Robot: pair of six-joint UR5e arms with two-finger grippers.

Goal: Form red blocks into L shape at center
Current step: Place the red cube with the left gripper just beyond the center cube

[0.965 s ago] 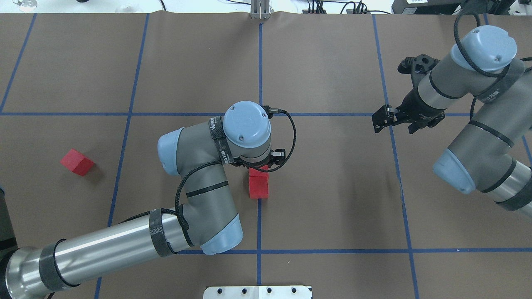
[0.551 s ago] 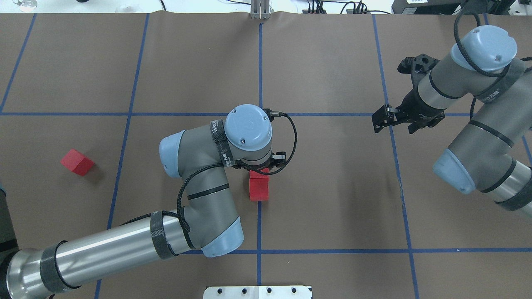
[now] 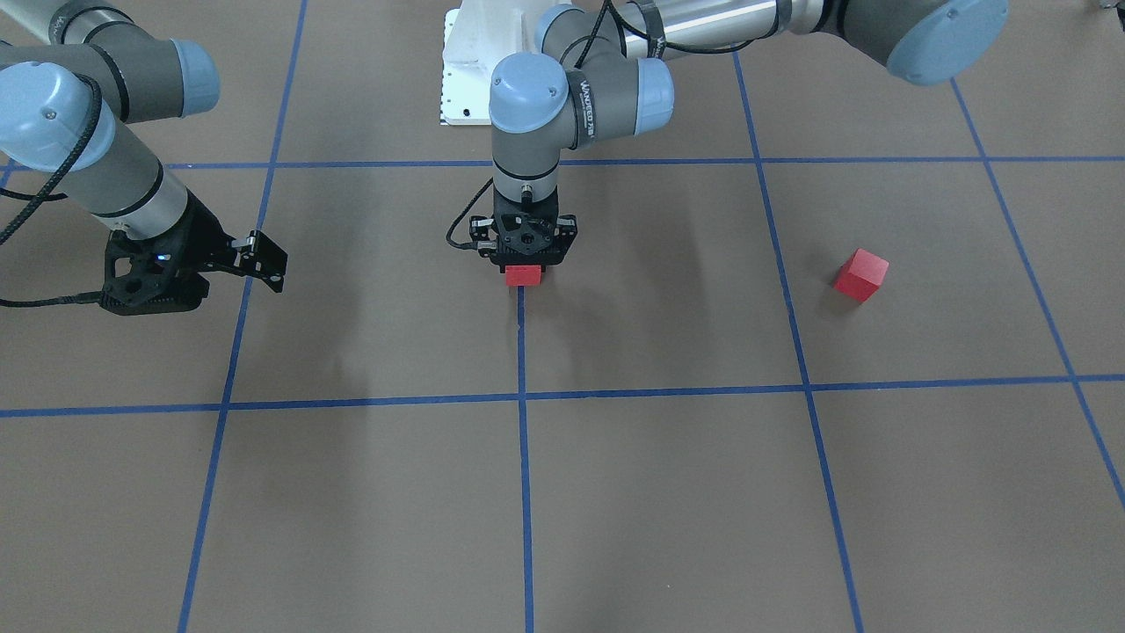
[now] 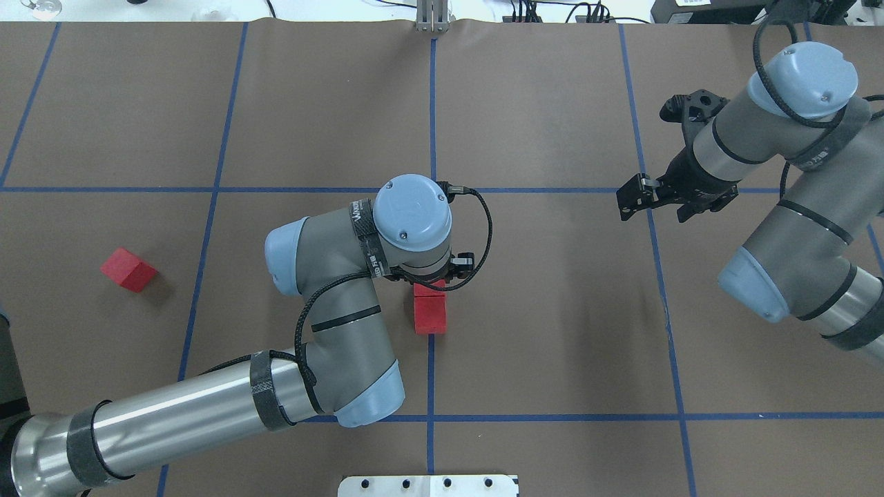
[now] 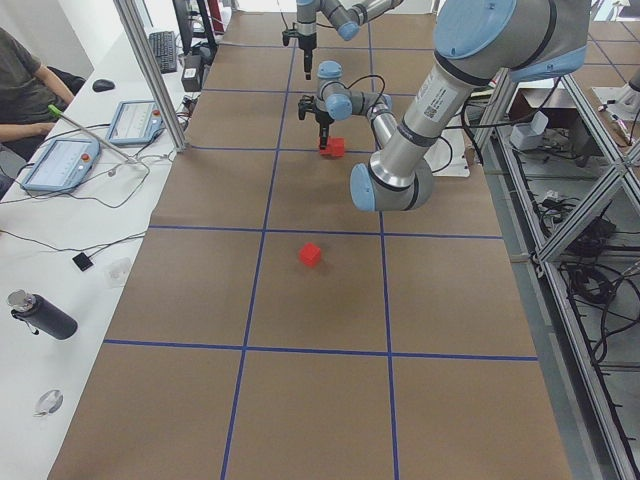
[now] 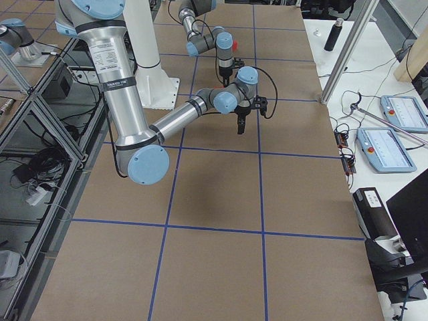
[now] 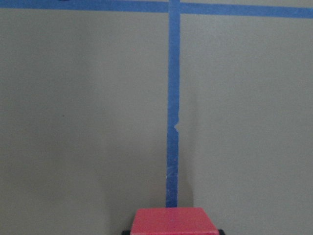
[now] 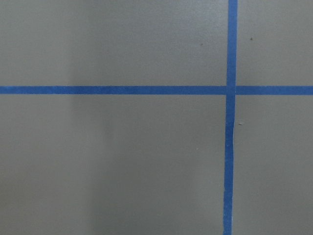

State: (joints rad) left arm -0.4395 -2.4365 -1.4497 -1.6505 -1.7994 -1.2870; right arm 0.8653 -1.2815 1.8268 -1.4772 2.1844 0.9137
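Two red blocks (image 4: 429,319) now sit flush at the center (image 4: 431,376), the left gripper (image 3: 524,264) having slid its clamped block (image 3: 523,276) into line; the third block (image 4: 128,269) waits, right gripper (image 4: 655,203) open.

A red block (image 7: 175,221) sat at six o'clock, cut off by the bottom edge. From its far edge a blue tape line (image 7: 172,122) ran toward twelve, meeting a cross strip (image 7: 73,5) along the top. Brown table (image 7: 83,122) lay at three and nine.
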